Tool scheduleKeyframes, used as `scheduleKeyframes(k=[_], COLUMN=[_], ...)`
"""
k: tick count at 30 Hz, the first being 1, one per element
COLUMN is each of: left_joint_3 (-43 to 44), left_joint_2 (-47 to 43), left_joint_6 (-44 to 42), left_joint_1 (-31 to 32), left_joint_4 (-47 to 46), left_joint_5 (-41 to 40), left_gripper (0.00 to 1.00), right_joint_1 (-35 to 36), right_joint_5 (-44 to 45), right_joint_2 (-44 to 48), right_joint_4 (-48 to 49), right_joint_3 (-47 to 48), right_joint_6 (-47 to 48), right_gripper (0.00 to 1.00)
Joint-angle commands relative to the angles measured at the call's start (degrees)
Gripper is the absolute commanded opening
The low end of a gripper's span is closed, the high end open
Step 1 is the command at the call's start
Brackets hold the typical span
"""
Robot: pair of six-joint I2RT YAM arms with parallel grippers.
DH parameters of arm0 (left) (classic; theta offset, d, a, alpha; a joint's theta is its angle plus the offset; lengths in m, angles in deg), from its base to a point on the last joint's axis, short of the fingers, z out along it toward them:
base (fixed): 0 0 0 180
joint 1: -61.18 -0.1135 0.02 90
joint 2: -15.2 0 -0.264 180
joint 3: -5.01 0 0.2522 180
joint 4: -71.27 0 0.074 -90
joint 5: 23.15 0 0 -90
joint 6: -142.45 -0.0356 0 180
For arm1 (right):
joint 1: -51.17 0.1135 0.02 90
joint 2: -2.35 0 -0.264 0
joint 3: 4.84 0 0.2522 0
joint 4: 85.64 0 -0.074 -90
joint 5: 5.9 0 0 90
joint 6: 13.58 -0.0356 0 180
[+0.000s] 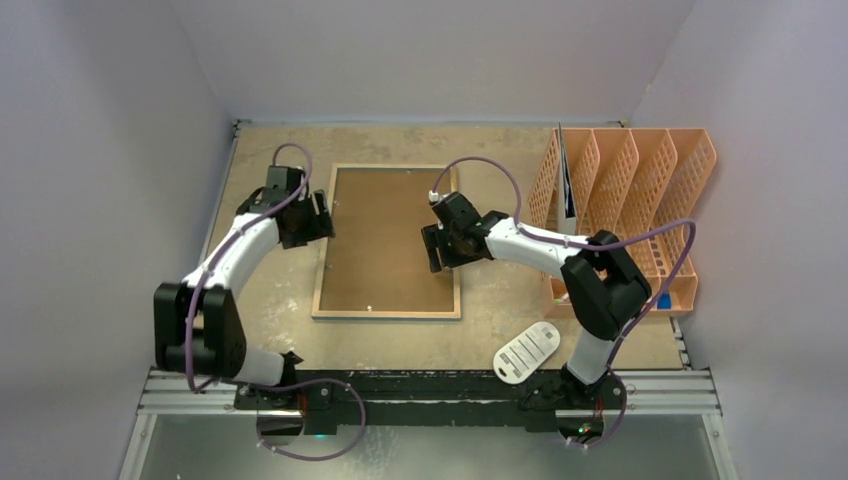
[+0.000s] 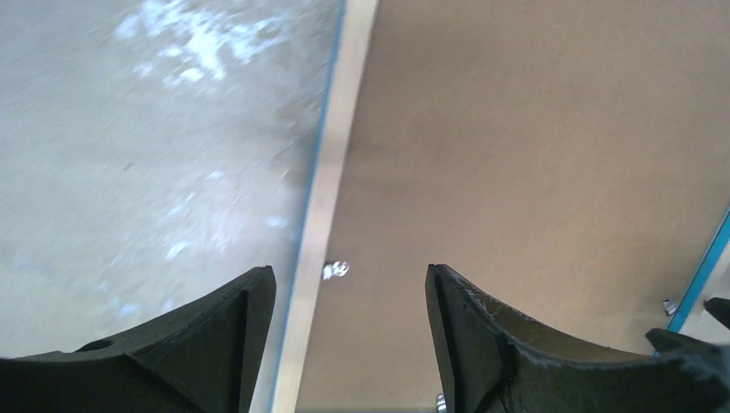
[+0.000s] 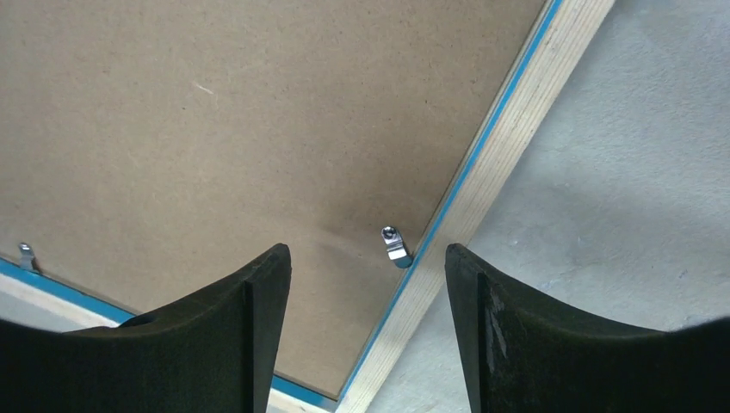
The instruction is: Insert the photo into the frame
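The frame [image 1: 385,314] lies back side up in the middle of the table, its light wood rail showing a thin blue edge. A brown backing board [image 1: 385,235] fills it. My left gripper [image 1: 322,216] hangs open over the frame's left rail [image 2: 331,155], near a small metal clip [image 2: 336,269]. My right gripper [image 1: 437,250] hangs open over the right rail [image 3: 508,138], and another clip [image 3: 394,245] sits between its fingers' line of sight. Neither gripper holds anything. The photo is hidden from view.
An orange slotted file organizer [image 1: 640,200] stands at the right, with a thin dark sheet [image 1: 567,180] upright in its leftmost slot. A white flat oval device [image 1: 527,350] lies near the right arm's base. Walls close in the table on three sides.
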Motion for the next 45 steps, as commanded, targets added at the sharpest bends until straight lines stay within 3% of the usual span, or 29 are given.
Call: scheduleKeyframes(k=[1, 5, 12, 17, 22, 27, 37, 42, 45], left_joint_3=[-5.67, -10.05, -15.47, -15.68, -16.03, -16.37, -16.92, -17.46, -18.13], left_joint_2=[-11.77, -14.24, -15.43, -15.19, -14.13, -13.09, -11.28, -10.74, -10.72], left_joint_6=[1.92, 1.78, 2.45, 2.92, 4.46, 5.91, 6.34, 7.08, 8.09], left_joint_1=[-0.16, -0.16, -0.16, -0.16, -0.16, -0.16, -0.16, -0.16, -0.16], left_joint_4=[0.06, -1.75, -3.64, -3.21, -2.49, -1.99, -2.14, -2.34, -2.47], left_joint_5=[-5.72, 0.96, 0.1, -2.27, -1.85, -1.82, -1.43, -0.73, -0.27], left_gripper=[0.68, 0.67, 0.65, 0.66, 0.65, 0.62, 0.55, 0.54, 0.54], right_joint_1=[0.39, 0.71, 0.73, 1.07, 1.1, 1.08, 1.08, 1.08, 1.09], right_joint_5=[4.07, 5.62, 5.75, 6.81, 8.53, 9.19, 5.95, 5.14, 5.78], right_joint_2=[-0.43, -0.42, -0.79, -5.51, -6.18, -7.0, -5.34, -6.04, -5.9], right_joint_4=[-3.13, -5.38, -7.43, -10.38, -10.34, -10.01, -6.45, -4.2, -4.17], right_joint_3=[-0.58, -0.84, -1.37, 1.15, 2.22, 3.46, 3.5, 1.83, 1.26], right_joint_6=[0.99, 0.82, 1.6, 1.66, 1.3, 0.44, -8.07, -14.28, -16.49], right_gripper=[0.68, 0.64, 0.59, 0.42, 0.4, 0.32, 0.14, 0.12, 0.2])
